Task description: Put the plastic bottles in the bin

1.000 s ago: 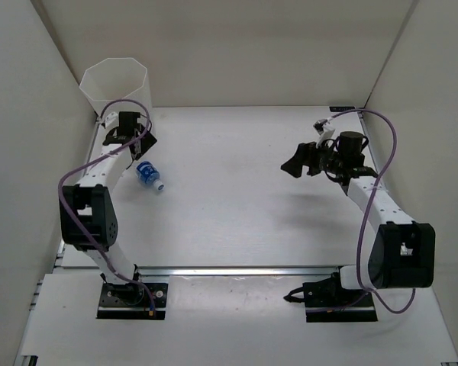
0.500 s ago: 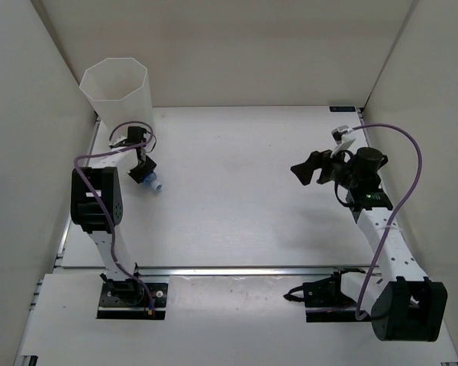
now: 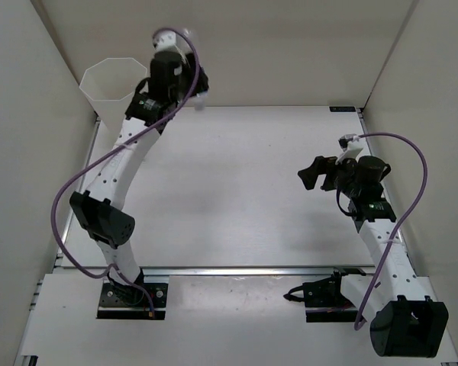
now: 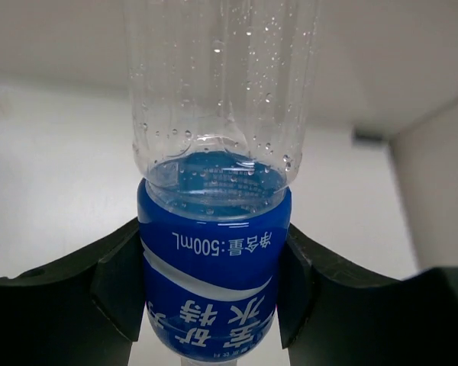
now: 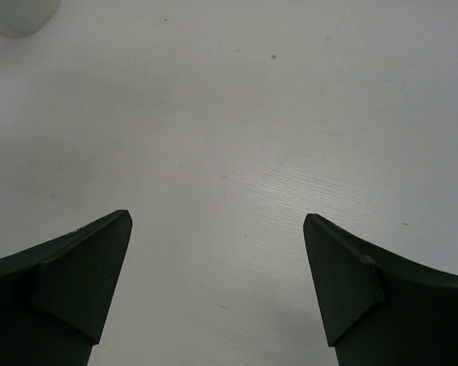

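Seen from above, a white table (image 3: 237, 191) holds a tall translucent bin (image 3: 98, 95) in its far left corner. The left arm reaches high beside the bin's rim, on its right side. The left gripper (image 4: 212, 286) is clamped on a clear plastic bottle with a blue label (image 4: 214, 259), held in the air and, by the look of it, not yet over the bin's opening. The right gripper (image 3: 309, 174) hovers near the table's right edge with its jaws spread wide and nothing between them.

No other bottle lies on the table in the top view, so this is probably the last one to drop. Whether the others are already in the bin cannot be told.

Only the left wrist view shows the grip clearly: both fingers press the labelled part, and droplets cling inside the clear part. In the top view the bottle is hard to make out. The right wrist view shows only bare table between the open fingers.
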Motion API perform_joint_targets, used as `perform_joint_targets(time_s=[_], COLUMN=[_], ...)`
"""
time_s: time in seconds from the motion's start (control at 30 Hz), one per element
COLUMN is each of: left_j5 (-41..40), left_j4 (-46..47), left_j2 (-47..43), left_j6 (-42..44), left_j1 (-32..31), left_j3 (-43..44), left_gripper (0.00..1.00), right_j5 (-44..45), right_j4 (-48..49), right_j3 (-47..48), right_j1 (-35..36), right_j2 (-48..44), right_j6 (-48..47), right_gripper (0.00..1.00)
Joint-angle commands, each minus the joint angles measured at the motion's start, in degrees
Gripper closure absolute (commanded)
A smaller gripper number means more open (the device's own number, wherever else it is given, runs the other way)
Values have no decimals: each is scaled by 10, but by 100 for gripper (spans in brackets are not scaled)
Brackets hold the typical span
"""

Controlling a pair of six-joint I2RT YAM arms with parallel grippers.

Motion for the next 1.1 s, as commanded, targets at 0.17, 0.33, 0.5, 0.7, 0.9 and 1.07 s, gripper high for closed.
perform_joint_targets(time_s=[0.17,0.33,0.5,0.7,0.9,1.07], left_j5=[-249,-396,-416,-389,-212,-14], left_j4=[221,443,461,406,187,85], left_j2=[22,67,129,95,-38,-256], left_j6=[20,118,133,132,80,27], left_j1=[156,171,185,178,148,93], left_j3=[71,13,53,55,20,-292], left_gripper=[61,62,27,1,1,1], right_j5=[45,47,33,67,107,141], right_j4=[-24,-31,-31,-57,-115,-225], right_j3=[34,59,57,66,91,102], right_j1=[3,-5,-10,1,-4,-17], right_j2=[30,47,49,29,12,27], right_j6=[-23,-29,-15,-8,8,14], right_gripper=[7,8,7,1,1,0])
